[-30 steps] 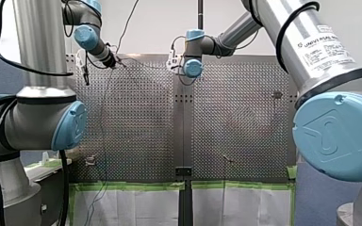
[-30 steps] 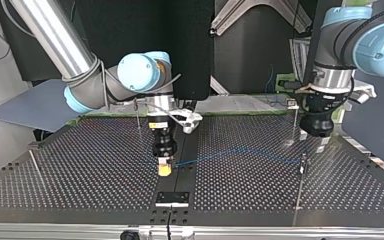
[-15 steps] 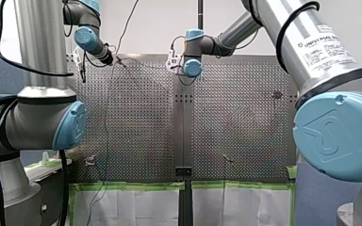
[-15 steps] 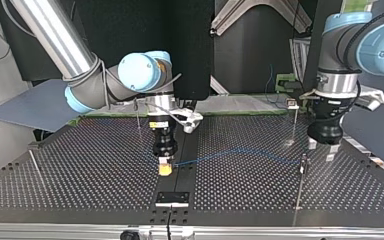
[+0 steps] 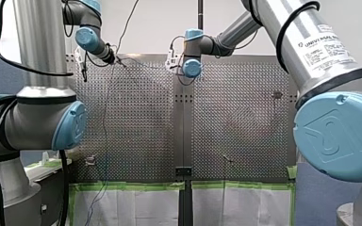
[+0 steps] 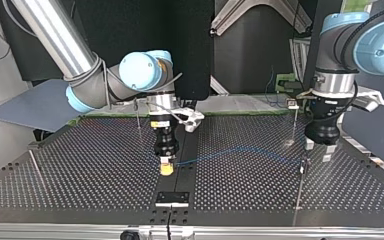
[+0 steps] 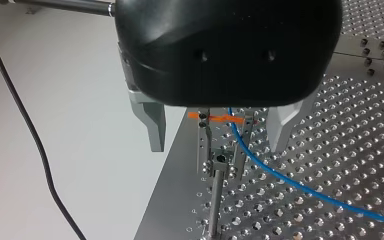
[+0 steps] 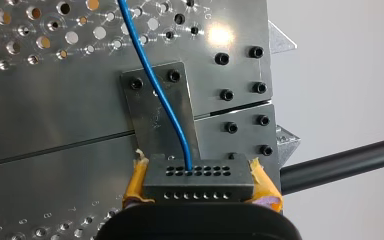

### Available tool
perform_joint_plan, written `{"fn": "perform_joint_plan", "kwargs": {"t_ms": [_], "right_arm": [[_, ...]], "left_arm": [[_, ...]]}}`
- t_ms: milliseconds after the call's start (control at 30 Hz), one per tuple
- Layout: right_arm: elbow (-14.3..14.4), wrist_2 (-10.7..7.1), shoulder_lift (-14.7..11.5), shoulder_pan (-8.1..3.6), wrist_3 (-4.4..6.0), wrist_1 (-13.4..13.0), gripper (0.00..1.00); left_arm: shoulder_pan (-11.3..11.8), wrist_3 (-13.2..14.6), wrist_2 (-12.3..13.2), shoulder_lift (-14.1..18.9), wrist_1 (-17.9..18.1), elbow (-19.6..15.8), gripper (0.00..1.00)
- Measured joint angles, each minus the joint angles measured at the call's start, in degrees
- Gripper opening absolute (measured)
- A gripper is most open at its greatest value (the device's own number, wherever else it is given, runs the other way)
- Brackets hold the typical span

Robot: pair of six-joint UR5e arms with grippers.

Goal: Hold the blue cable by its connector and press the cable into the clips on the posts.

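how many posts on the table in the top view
4 posts: near left, far left, far right, near right; more may be hidden.

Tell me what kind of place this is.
Probably a robotics lab bench, not a production line: a perforated metal table edged with green tape, thin posts standing on it, and a blue cable running from the connector in my right hand.
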Motion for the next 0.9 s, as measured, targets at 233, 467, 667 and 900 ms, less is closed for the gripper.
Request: {"fn": "perform_joint_plan", "kwargs": {"t_ms": [233,467,667,900], "right_arm": [[0.00,-0.04,0.00,0.00,0.00,0.02,0.00],[0.00,-0.04,0.00,0.15,0.00,0.08,0.00],[0.00,-0.04,0.00,0.30,0.00,0.09,0.00],[0.00,-0.04,0.00,0.41,0.00,0.04,0.00]], "left_arm": [[-0.27,0.21,-0.29,0.00,-0.07,-0.01,1.00],[-0.65,1.70,-0.32,0.26,-0.09,-0.01,1.00],[-1.15,2.36,-0.18,0.79,0.02,-0.01,1.00],[-1.70,2.90,-0.11,1.18,-0.03,0.00,1.00]]}}
